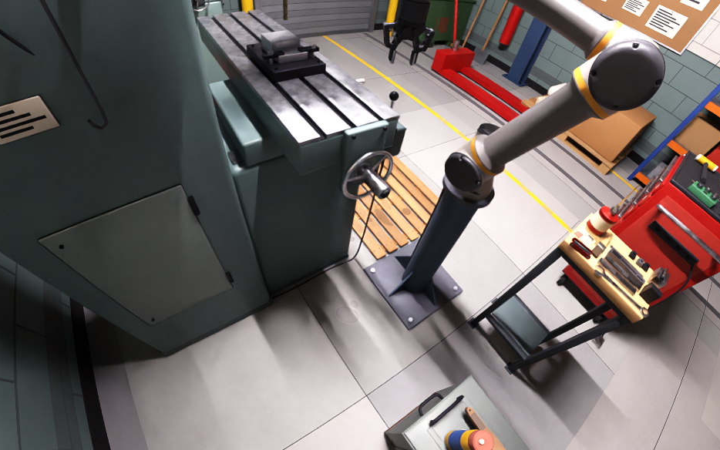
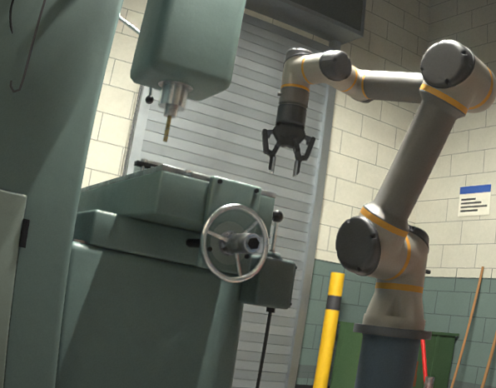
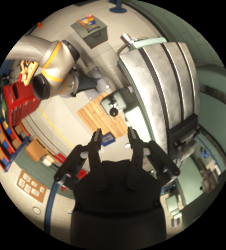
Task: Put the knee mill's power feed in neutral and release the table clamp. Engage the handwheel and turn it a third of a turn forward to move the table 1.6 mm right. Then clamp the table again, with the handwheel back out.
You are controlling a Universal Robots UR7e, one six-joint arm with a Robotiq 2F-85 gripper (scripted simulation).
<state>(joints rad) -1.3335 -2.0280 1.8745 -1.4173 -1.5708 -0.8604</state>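
The black-knobbed lever (image 2: 276, 217) stands upright just right of the spoked handwheel (image 2: 235, 242), both at the end of the mill table (image 1: 295, 84). In the side camera the lever's knob (image 1: 393, 96) shows beyond the table's corner and the handwheel (image 1: 367, 174) below it. My gripper (image 2: 285, 167) hangs open and empty, pointing down, well above and slightly right of the lever. From the wrist camera the lever knob (image 3: 114, 112) lies below, ahead of my fingertips (image 3: 115, 135). A vise (image 1: 284, 56) sits on the table.
The mill's table end and saddle (image 2: 169, 200) lie below left of the gripper, the spindle with its drill bit (image 2: 168, 125) further left. A wooden duckboard (image 1: 393, 207) covers the floor by the handwheel, beside my pedestal (image 1: 416, 280). A yellow bollard (image 2: 329, 326) stands behind.
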